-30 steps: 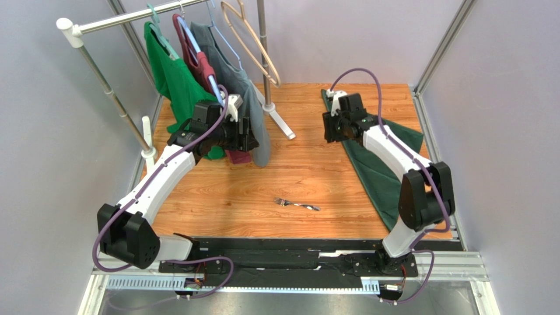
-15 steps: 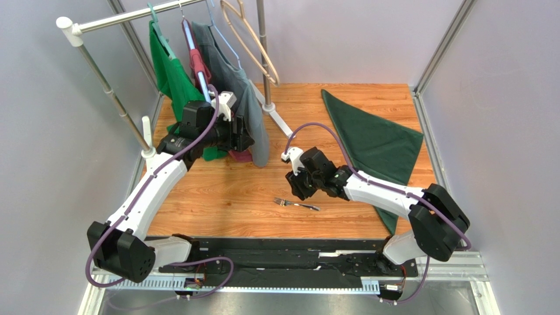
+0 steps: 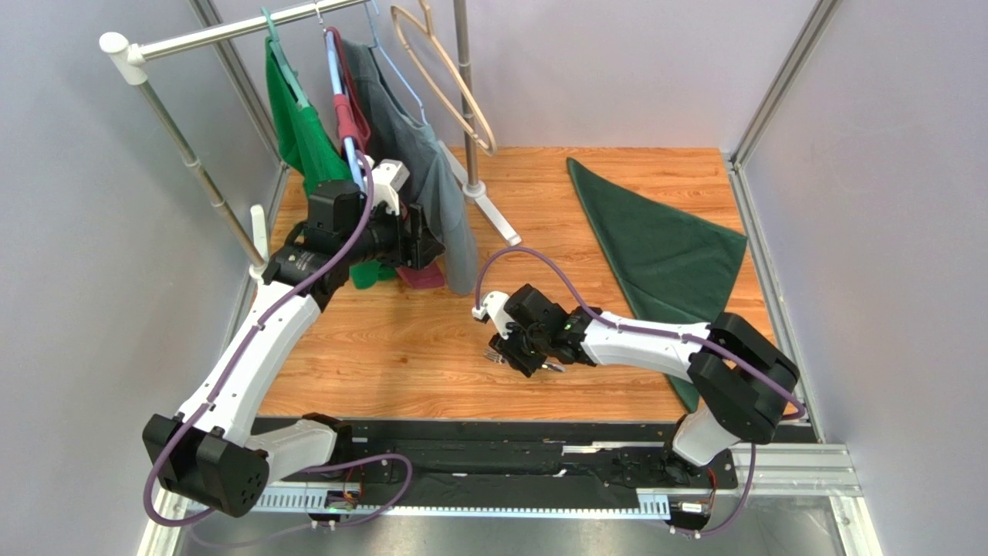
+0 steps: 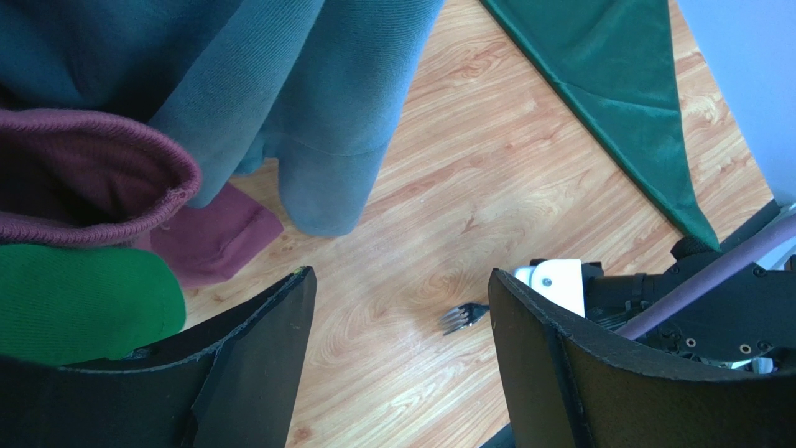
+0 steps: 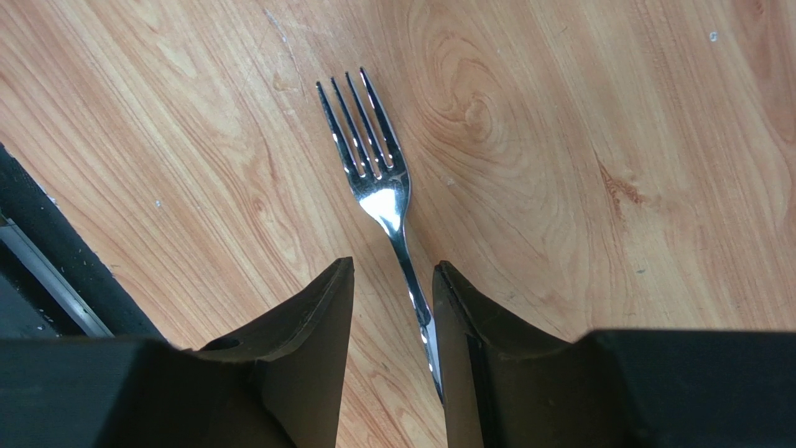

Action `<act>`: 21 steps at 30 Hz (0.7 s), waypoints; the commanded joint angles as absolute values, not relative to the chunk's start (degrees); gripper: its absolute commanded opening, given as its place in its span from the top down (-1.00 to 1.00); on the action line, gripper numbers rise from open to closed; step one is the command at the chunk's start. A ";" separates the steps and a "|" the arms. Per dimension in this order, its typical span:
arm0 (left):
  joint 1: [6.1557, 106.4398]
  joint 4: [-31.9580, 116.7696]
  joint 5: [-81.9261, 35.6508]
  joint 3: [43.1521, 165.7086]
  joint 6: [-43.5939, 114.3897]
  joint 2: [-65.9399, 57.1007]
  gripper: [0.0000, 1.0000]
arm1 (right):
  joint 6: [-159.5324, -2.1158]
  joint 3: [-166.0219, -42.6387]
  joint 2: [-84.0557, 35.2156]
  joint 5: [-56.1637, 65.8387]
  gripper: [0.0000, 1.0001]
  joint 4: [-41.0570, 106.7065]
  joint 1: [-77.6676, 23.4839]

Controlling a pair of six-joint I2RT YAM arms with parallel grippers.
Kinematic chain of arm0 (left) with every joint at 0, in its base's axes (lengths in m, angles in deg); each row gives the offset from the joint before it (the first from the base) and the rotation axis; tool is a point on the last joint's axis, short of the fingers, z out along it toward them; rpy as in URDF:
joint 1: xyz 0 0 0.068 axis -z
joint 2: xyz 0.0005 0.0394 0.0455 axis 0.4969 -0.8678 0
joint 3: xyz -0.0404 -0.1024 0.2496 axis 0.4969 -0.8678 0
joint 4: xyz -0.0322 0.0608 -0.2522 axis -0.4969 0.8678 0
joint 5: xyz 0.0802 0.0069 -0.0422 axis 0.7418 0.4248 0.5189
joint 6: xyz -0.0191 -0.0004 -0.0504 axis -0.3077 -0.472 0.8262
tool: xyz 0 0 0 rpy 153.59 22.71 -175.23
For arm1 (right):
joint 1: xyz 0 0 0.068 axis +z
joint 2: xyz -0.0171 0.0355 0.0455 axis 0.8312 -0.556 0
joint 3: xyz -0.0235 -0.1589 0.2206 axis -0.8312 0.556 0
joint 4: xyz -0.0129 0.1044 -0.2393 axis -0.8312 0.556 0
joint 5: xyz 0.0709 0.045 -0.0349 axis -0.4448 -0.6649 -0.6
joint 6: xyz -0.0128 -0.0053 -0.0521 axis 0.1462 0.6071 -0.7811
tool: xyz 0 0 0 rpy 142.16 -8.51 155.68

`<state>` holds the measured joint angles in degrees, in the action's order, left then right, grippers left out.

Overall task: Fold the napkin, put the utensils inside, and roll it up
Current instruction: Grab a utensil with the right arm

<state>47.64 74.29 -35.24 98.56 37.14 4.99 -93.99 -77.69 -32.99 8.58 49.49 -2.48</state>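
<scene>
The dark green napkin (image 3: 667, 249) lies flat as a triangle at the right back of the wooden table; its edge also shows in the left wrist view (image 4: 617, 103). The small silver fork (image 5: 378, 182) lies on the wood near the front middle, tines pointing away from my right gripper. My right gripper (image 5: 392, 266) is low over the fork, jaws narrowly apart on either side of the handle, which lies against the right finger. In the top view the right gripper (image 3: 518, 353) covers most of the fork. My left gripper (image 3: 431, 247) is open and empty beside the hanging clothes; the fork's tines (image 4: 464, 317) show between its fingers.
A clothes rack (image 3: 197, 174) stands at the back left with a bright green shirt (image 3: 296, 127), a maroon garment (image 3: 420, 276) and a grey-green shirt (image 3: 435, 174) on hangers, plus an empty wooden hanger (image 3: 447, 81). The rack's white foot (image 3: 493, 214) rests on the table.
My right arm swung from the napkin's far corner across to the front middle and came down over the fork. My left arm shifted slightly back and left among the clothes.
</scene>
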 commanded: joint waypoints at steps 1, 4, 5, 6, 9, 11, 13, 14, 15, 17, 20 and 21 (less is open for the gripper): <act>47.20 72.55 -36.85 98.35 36.30 6.30 -0.54 | -95.64 -78.09 -32.55 10.37 0.19 48.84 -1.73; 47.20 72.37 -36.94 98.18 36.47 6.39 -0.54 | -95.64 -78.27 -34.21 11.76 0.22 49.80 -0.94; 47.20 72.46 -36.94 98.18 36.56 6.39 -0.54 | -95.81 -78.35 -34.57 12.30 0.24 49.98 -0.85; 47.20 72.46 -36.94 98.18 36.48 6.39 -0.54 | -95.73 -78.27 -34.83 14.30 0.25 50.42 -0.50; 47.20 72.46 -36.94 98.18 36.47 6.56 -0.54 | -95.11 -77.83 -35.18 15.99 0.28 50.16 -0.23; 47.20 72.20 -36.94 98.09 36.56 6.48 -0.54 | -94.76 -77.56 -35.10 16.08 0.30 50.68 -0.23; 47.20 72.11 -37.02 98.00 36.74 6.56 -0.54 | -94.58 -77.48 -34.75 16.70 0.38 50.51 0.03; 47.20 72.11 -37.11 98.00 36.83 6.48 -0.54 | -94.50 -77.56 -34.66 16.78 0.41 50.77 0.03; 47.20 72.11 -37.20 98.00 36.91 6.47 -0.54 | -94.32 -77.82 -34.74 16.87 0.45 51.04 0.03; 47.20 72.11 -37.20 98.09 36.91 6.39 -0.54 | -94.14 -78.53 -35.44 16.61 0.52 51.83 0.12; 47.29 72.19 -36.85 98.00 36.91 6.47 -0.54 | -94.23 -79.67 -36.59 16.26 0.67 52.62 -0.06; 47.20 72.02 -36.85 98.00 36.91 6.65 -0.54 | -94.23 -80.02 -37.55 16.08 0.76 52.79 0.03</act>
<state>47.64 73.96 -36.04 98.15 37.18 5.10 -94.38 -77.69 -35.26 15.07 51.10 -0.36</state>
